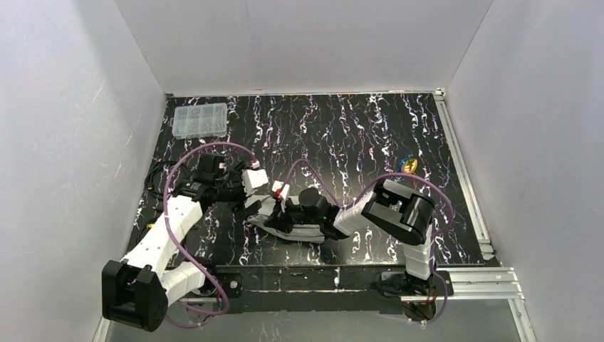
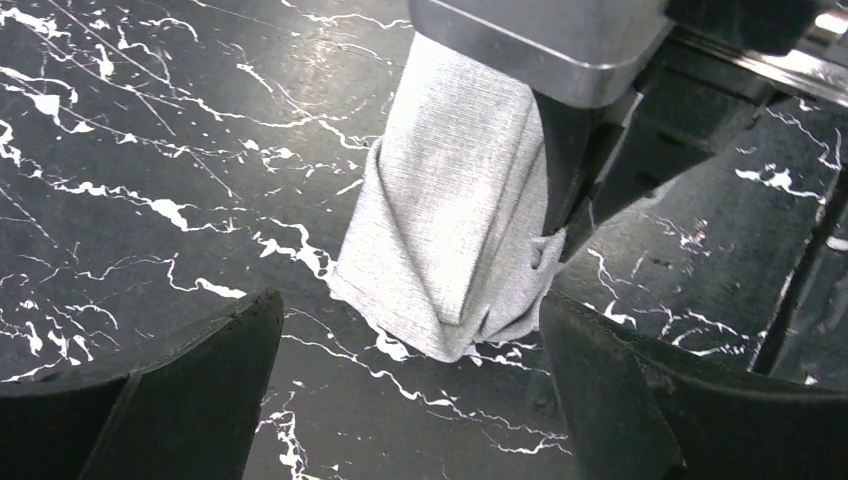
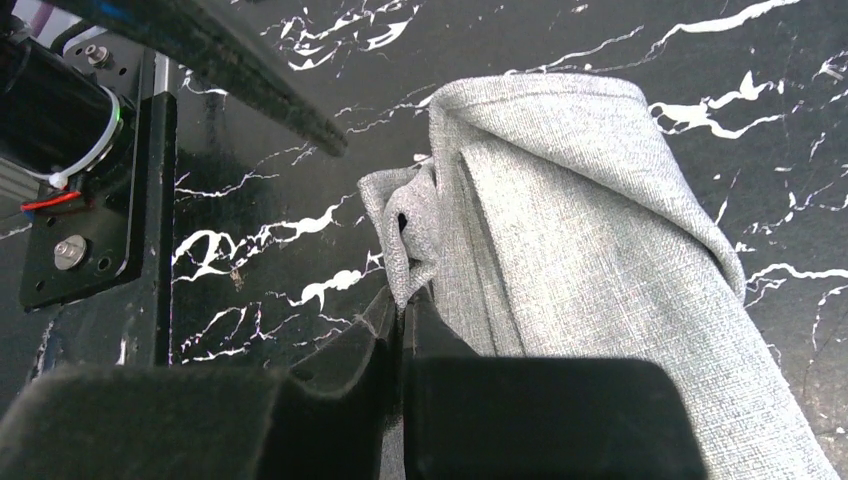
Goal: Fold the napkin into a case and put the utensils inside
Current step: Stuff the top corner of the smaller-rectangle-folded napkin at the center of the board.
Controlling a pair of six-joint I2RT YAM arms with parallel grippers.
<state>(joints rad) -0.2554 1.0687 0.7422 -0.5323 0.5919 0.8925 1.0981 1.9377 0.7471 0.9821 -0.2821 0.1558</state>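
Two arms meet over the napkin (image 3: 590,250) near the front middle of the marbled black table (image 1: 356,128). The step in hand is the fold, judged early. The grey cloth is not yet a flat case. It lies along the table as a long folded strip with overlapping layers, only an edge near its left end pinched.

- **Right gripper** (image 3: 398,315): jaws pressed together on a gathered, puckered edge of the napkin. The cloth lies on the table to one side of the pinch. Seen from the left wrist, this gripper pinches the cloth's side edge near one end.
- **Left gripper** (image 2: 410,330): jaws spread wide and holding nothing. The two dark fingers (image 2: 200,390) stand either side of the napkin's left end, near it but apart from it as far as the view shows.
- **Utensils** (image 1: 408,165): a gold piece and a blue piece lie well apart from the cloth, toward the far right of the table and outside any fold.

The next move probably calls for the open left jaws to take a free corner or edge of the strip, so the two arms can spread the cloth and lay it flat in even layers. The bunched layers make it hard to pick out a single ply — a grasp on several at once would likely keep the twist in. The utensils come in only after a pouch exists.
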